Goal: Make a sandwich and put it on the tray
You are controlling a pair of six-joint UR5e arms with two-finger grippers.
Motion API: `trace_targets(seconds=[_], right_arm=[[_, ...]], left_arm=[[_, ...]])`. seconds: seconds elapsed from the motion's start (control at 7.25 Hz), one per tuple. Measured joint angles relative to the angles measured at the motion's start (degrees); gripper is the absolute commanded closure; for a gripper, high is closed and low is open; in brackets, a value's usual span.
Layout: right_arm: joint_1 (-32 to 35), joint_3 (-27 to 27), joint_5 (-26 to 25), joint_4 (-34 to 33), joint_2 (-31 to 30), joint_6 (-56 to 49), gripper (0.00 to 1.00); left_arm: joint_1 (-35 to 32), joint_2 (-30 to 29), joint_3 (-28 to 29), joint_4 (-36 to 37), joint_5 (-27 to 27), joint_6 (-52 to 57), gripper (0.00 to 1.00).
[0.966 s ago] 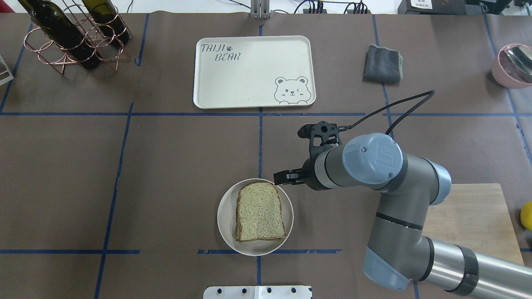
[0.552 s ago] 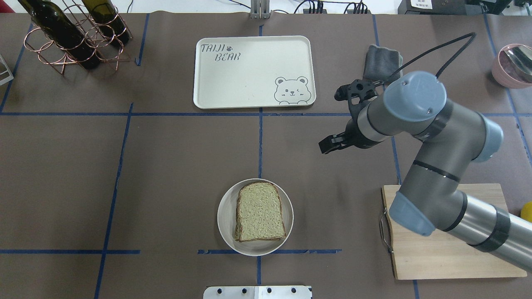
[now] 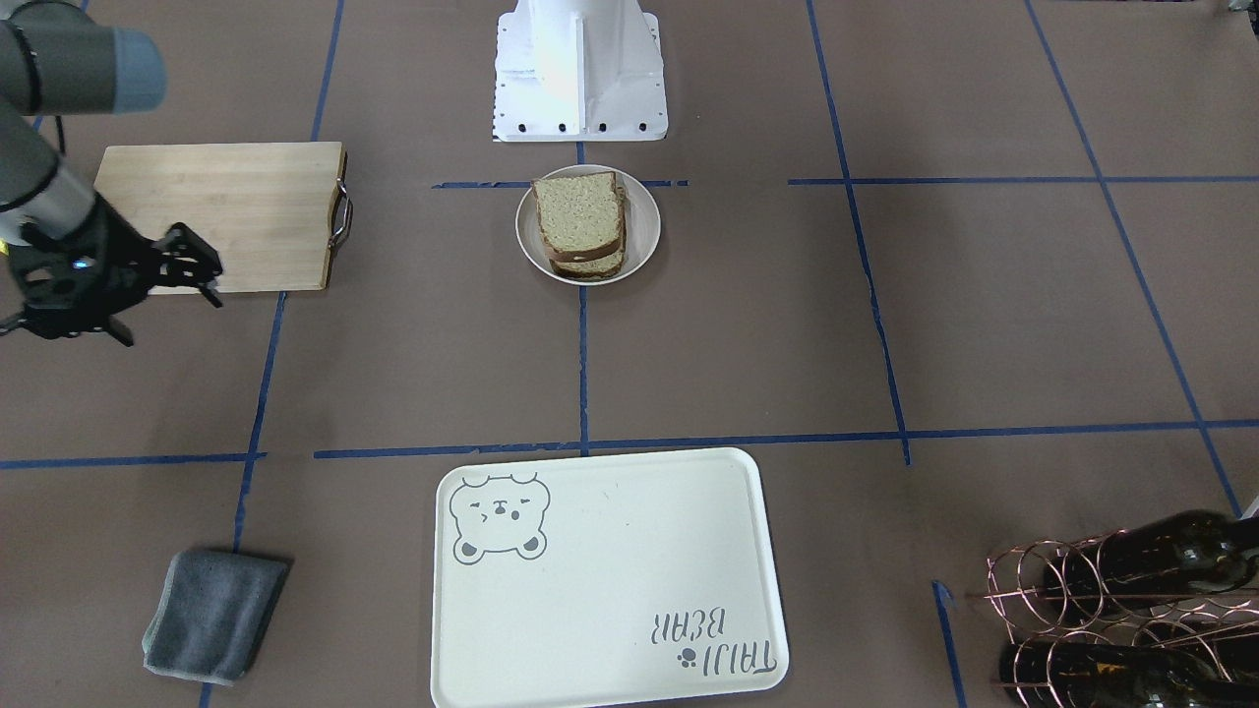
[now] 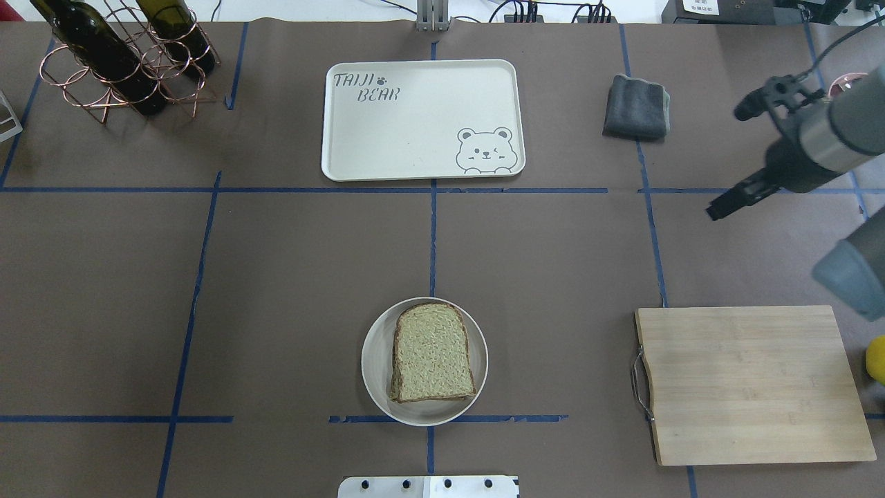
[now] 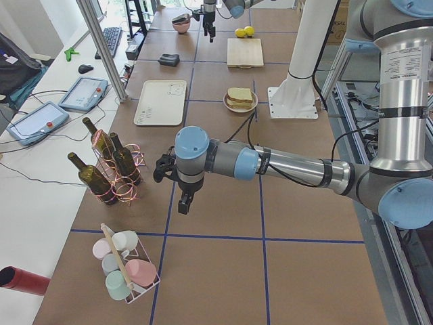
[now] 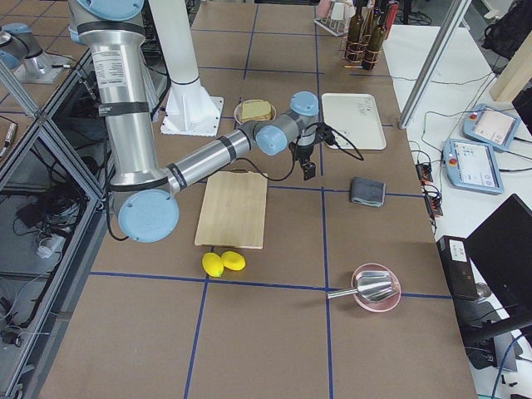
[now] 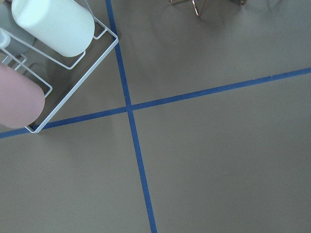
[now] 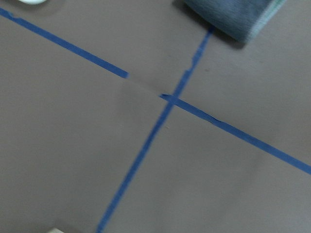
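Observation:
The sandwich (image 4: 432, 360) is a stack of speckled tan bread slices with dark crust on a small round white dish (image 4: 372, 366) at the near middle of the table. It also shows in the front-facing view (image 3: 578, 216). No egg shows. The cream tray (image 4: 415, 131) with the bear drawing lies empty at the far middle, also seen in the front-facing view (image 3: 610, 590). My right gripper (image 4: 715, 209) hangs empty with its fingers apart over the table's right side, far from the dish, near the cutting board's far edge (image 3: 202, 277). My left gripper (image 5: 184, 203) shows only in the left side view, hanging open and empty above the table.
A pale wooden cutting board (image 4: 753, 384) lies at the near right. A grey cloth (image 4: 636, 105) lies right of the tray. A copper rack with wine bottles (image 4: 117, 59) stands at the far left. Two lemons (image 6: 223, 263) and a pink bowl (image 6: 376, 291) are at the right end.
My right arm has swung away from the dish, to the right and farther out, uncovering the cutting board. The bread stack and tray have not moved.

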Motion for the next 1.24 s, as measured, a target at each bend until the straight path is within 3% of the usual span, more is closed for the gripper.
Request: trace_targets(seconds=[0.41, 0.69, 0.97, 1.24], right_arm=[[13.69, 0.77, 2.91, -0.32, -14.87, -19.93, 0.0], [19.92, 0.49, 3.03, -0.3, -20.66, -22.65, 0.0], [21.7, 0.44, 2.98, -0.27, -21.97, -22.46, 0.0], [21.91, 0.34, 2.95, -0.27, -22.12, -22.08, 0.0]], left_arm=[[0.56, -2.49, 0.68, -7.85, -2.0, -2.18, 0.0], [4.96, -2.67, 0.33, -15.7, -3.94, -6.19, 0.0], [15.68, -3.4, -0.06, -25.22, -3.9, -20.42, 0.0], [24.85, -5.43, -0.7, -33.1, -3.42, -41.35, 0.0]])
